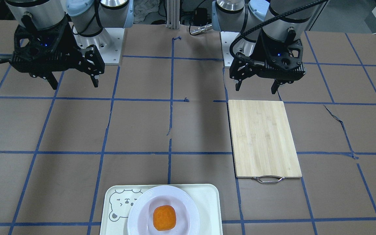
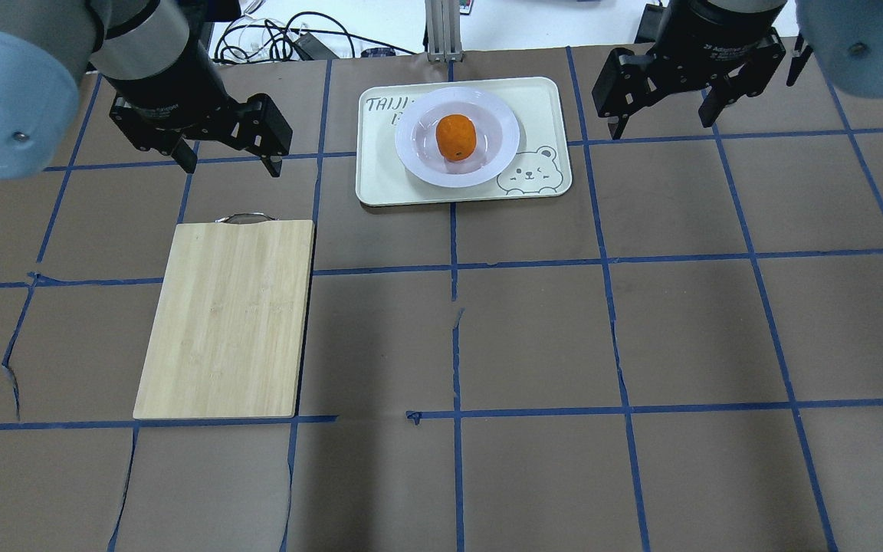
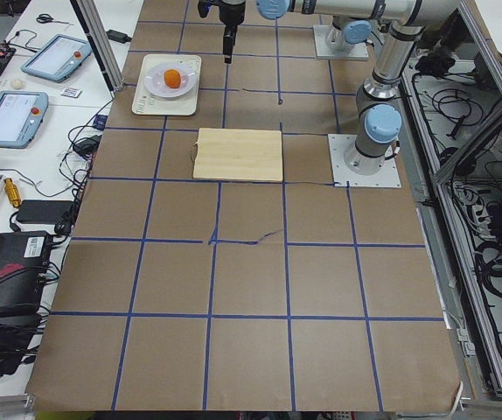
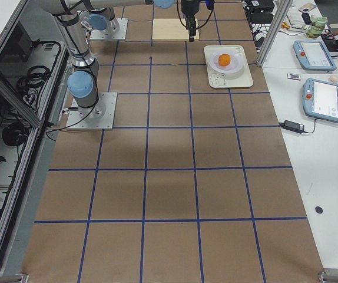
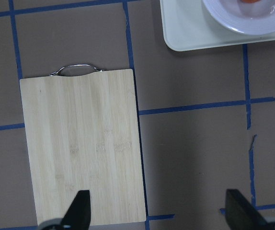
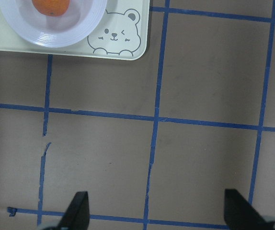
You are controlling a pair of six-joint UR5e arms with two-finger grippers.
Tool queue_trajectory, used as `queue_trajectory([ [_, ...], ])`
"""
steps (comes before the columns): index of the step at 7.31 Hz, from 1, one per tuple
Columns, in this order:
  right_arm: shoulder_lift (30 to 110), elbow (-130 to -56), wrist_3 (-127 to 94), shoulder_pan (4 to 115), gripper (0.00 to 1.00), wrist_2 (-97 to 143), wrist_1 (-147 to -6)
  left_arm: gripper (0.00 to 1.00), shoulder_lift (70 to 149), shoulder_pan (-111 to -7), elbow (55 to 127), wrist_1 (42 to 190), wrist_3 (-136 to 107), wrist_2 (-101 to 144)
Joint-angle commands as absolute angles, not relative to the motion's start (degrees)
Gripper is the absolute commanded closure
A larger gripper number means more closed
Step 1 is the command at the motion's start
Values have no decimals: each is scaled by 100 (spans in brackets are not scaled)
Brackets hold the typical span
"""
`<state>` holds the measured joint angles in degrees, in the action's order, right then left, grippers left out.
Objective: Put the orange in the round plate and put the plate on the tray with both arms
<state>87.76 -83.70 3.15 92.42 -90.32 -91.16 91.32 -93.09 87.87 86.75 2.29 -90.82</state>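
Observation:
The orange (image 2: pixel 456 137) lies in the sunken centre of the white round plate (image 2: pixel 504 142). The plate stands on the cream tray (image 2: pixel 380 180) at the far middle of the table, its bear drawing toward the robot's right. My left gripper (image 2: pixel 232 167) hangs open and empty left of the tray, above the far end of the bamboo board. My right gripper (image 2: pixel 661 126) hangs open and empty right of the tray. Neither touches the plate or tray. In the front-facing view the orange (image 1: pixel 164 217), plate (image 1: pixel 139 215) and tray (image 1: pixel 209 202) sit at the bottom edge.
A bamboo cutting board (image 2: pixel 227 318) with a metal handle (image 2: pixel 244 218) lies on the robot's left side. Blue tape lines cross the brown table cover. Tablets and cables lie on the white desks beyond the table's far edge.

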Motion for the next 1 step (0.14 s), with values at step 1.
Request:
queue_trajectory([
  [1, 8780, -8367, 290, 9211, 0, -9070, -9123, 0, 9132, -9308, 8780, 8675, 229, -9079],
])
